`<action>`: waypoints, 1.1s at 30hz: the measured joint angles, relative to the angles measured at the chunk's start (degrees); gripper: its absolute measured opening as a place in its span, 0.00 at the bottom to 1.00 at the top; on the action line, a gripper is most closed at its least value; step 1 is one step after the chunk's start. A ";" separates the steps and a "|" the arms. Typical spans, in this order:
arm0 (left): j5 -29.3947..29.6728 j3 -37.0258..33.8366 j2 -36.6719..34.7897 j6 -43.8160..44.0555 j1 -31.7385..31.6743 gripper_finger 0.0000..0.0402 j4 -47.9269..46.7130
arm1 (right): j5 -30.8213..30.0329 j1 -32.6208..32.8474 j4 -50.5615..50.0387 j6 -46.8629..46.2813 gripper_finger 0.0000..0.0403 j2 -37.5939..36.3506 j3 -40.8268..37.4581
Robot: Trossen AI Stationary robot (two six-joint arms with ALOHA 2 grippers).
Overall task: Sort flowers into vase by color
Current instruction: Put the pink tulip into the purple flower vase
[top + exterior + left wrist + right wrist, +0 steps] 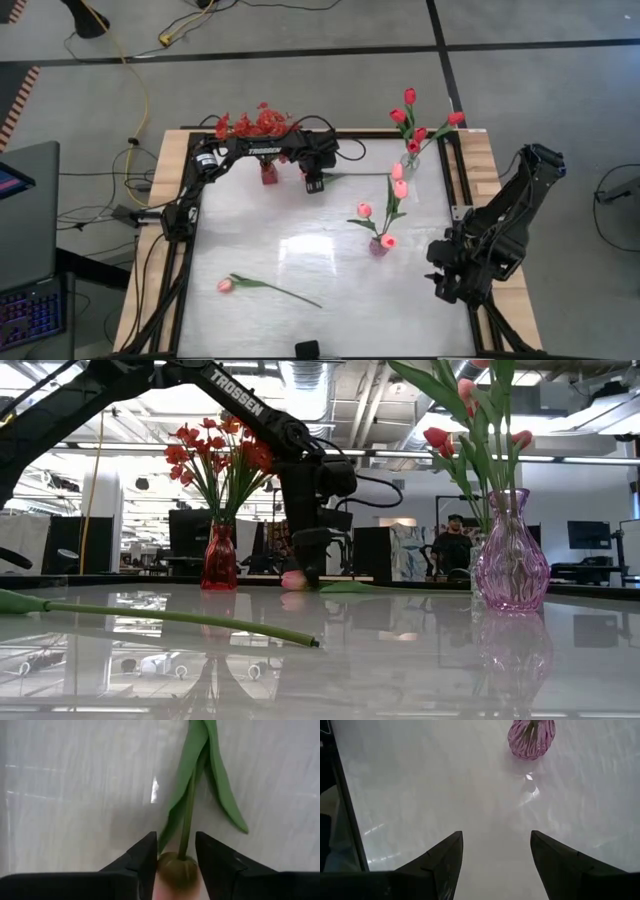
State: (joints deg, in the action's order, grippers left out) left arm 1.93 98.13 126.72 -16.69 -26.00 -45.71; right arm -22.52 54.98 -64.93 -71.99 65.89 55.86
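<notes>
My left claw (176, 865) is down at the far side of the bench (300, 250), just beside the red vase (268, 173) — its fingers straddle the base of a pink tulip's head (176, 870) where the stem (187, 815) meets it. Fingers narrow, close on both sides of the head; I can't tell if they actually grip yet. The tulip looks to lie flat on the bench, leaves trailing away from me; in the low view its pink head (293, 580) sits right under the claw.

My right claw (495, 855) waits at the right edge of the bench, fingers wide, holding nothing, the pink vase (531, 739) well ahead of it.

Progress, as I judge it:
- red vase holds a bushy red spray (255, 122) — done
- clear vase (409, 162) at the far right holds red tulips (409, 97) — done
- pink vase holds a few pink tulips (398, 172) — partly done
- left: the pink tulip under my left claw, plus another pink tulip (226, 285) lying on the near left of the bench, long stem pointing right, well apart from every vase

So most flowers are sorted and two pink ones remain — both belong in the pink vase, I think. Next for me: close on this one and lift it. Gripping so near the head risks squashing it, or a tilted stem at the vase mouth
</notes>
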 joint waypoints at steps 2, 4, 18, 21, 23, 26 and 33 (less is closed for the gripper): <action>0.00 0.00 0.00 0.00 0.03 0.26 0.00 | 0.00 0.00 0.40 0.00 0.64 0.00 0.00; -0.02 0.00 0.00 0.57 0.04 0.21 0.00 | 0.00 0.00 0.88 0.00 0.64 0.00 0.00; 10.92 8.44 -0.17 6.09 6.78 0.02 -6.53 | 0.07 0.01 1.05 0.46 0.64 0.00 0.00; 11.79 12.40 -0.19 9.02 8.96 0.02 -10.63 | 0.07 0.00 1.01 0.66 0.64 0.00 0.00; 13.39 15.06 -0.22 10.20 10.21 0.01 -12.57 | 0.07 0.00 0.97 0.66 0.64 0.00 0.00; 17.56 18.61 -0.22 10.10 11.81 0.01 -14.22 | 0.07 0.01 1.00 0.63 0.64 0.00 0.00; 25.66 28.54 -0.33 11.59 13.48 0.01 -27.57 | 0.07 0.15 1.12 1.39 0.64 0.00 0.00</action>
State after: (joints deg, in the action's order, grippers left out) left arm 27.59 126.67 126.39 -5.10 -12.53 -73.28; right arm -22.46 55.13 -63.81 -70.59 65.89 55.86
